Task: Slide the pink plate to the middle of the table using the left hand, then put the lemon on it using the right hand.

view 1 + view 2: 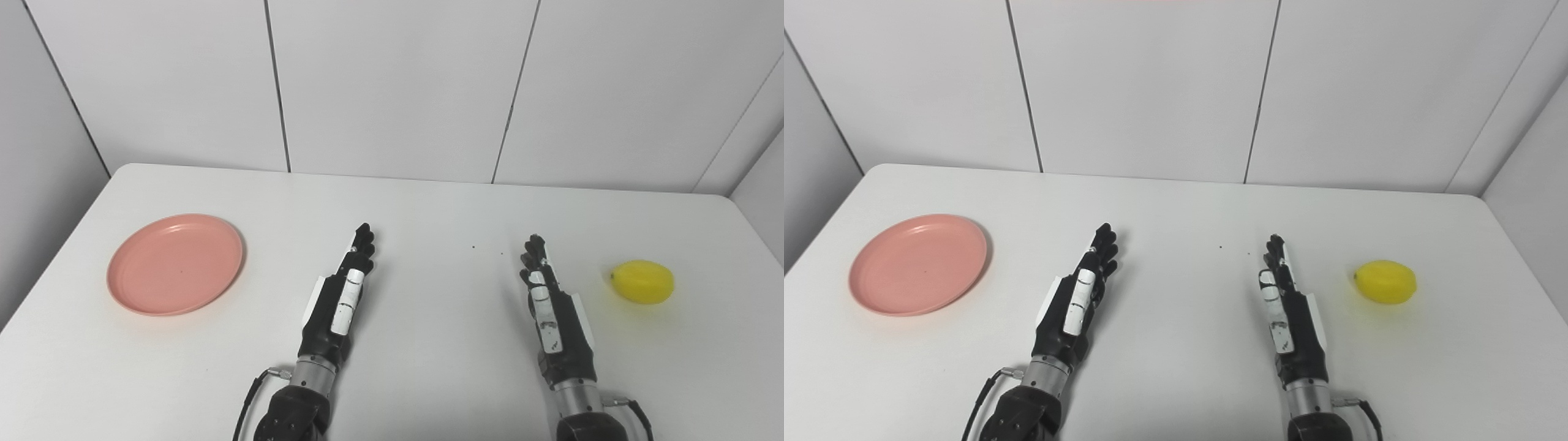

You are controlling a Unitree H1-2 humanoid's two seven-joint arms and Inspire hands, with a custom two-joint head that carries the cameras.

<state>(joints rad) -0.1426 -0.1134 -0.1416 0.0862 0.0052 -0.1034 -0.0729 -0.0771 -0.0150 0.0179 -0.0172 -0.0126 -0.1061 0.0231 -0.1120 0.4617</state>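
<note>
Both hands idle on table, fingers straight, holding nothing — first step not begun. Plate well out beyond left hand; lemon near right hand, outboard. Next — left hand likely crosses to plate rim, drags it inward.

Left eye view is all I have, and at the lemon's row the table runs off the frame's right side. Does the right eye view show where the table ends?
Observer: Yes. The lemon lies well in from the table edge, with bare white surface between them.
Operator: And nearer me, below the lemon?
Observer: The edge keeps slanting outward and leaves the frame lower down.
Operator: What is past the edge?
Observer: Only a pale side wall.
</note>
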